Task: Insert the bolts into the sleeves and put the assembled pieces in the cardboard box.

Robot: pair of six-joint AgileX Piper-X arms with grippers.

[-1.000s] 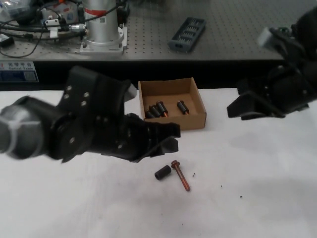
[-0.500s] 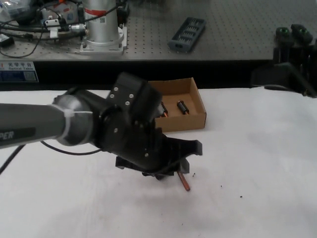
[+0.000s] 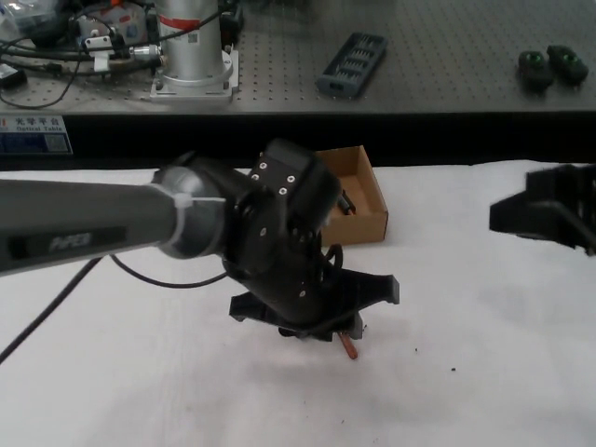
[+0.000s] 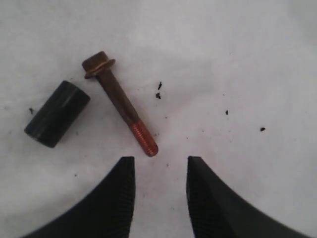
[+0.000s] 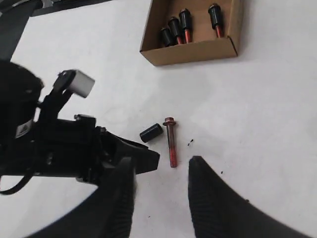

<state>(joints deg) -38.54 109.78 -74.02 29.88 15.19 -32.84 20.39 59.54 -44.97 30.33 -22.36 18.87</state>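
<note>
White bench (image 3: 484, 372) in front of a grey perforated table (image 3: 447, 47)

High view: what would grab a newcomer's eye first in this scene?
The big black left arm stretches across the white bench, its open left gripper poised just above a coppery bolt and a loose black sleeve. Beyond them, the cardboard box already holds four assembled pieces.

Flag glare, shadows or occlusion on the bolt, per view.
High view: the left arm covers the bolt except its tip, with no glare on it. Left wrist view: bolt and sleeve evenly lit, hardly any shadow. Right wrist view: both unobstructed, even light.
</note>
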